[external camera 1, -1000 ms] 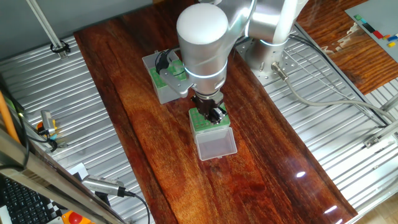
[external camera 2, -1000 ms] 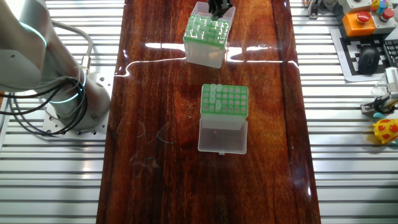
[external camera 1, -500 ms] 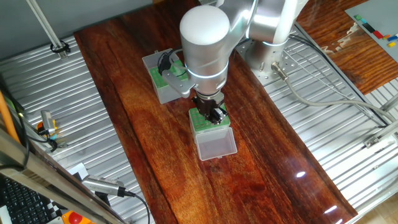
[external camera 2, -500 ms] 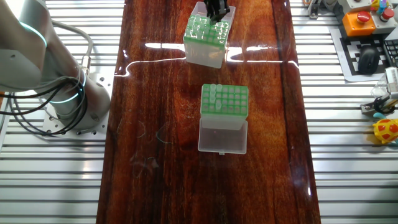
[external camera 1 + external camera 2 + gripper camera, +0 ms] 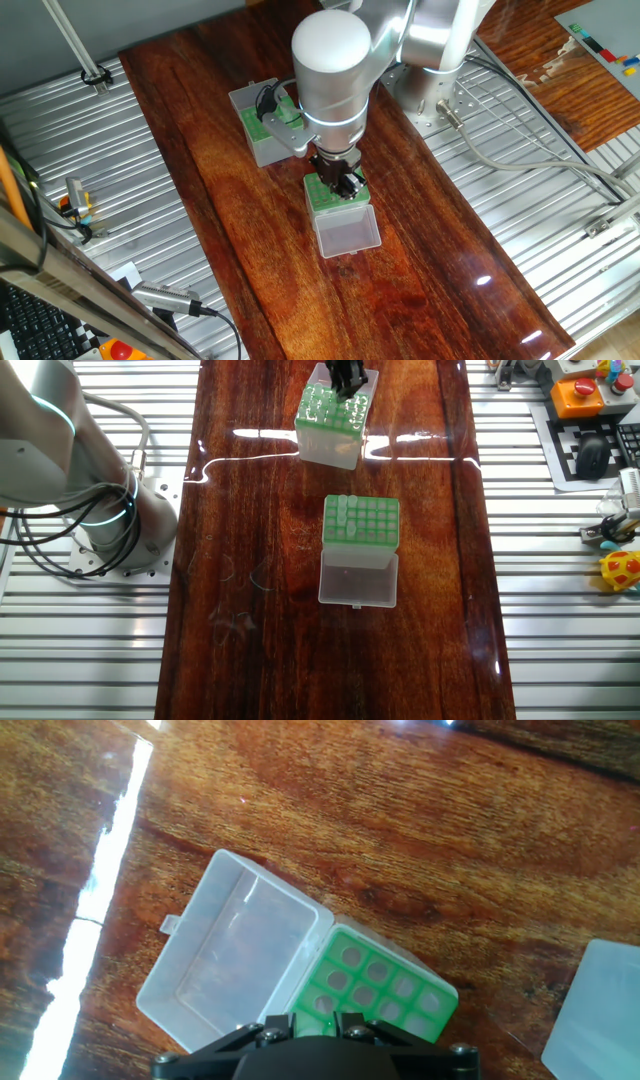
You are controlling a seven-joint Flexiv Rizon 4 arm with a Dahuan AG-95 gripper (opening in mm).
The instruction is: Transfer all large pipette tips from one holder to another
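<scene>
Bare table (image 5: 260, 640) surrounds both boxes; the gripper (image 5: 343, 183) crowds the clear-sided holder (image 5: 333, 192)

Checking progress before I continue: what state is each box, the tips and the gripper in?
clear-sided box: lid open; holes seen from the hand view empty.
grey-sided box: lid open, lying flat.
large pipette tips: some standing along one edge of the grey-sided box.
gripper: over the clear-sided box; open or shut unclear.
</scene>
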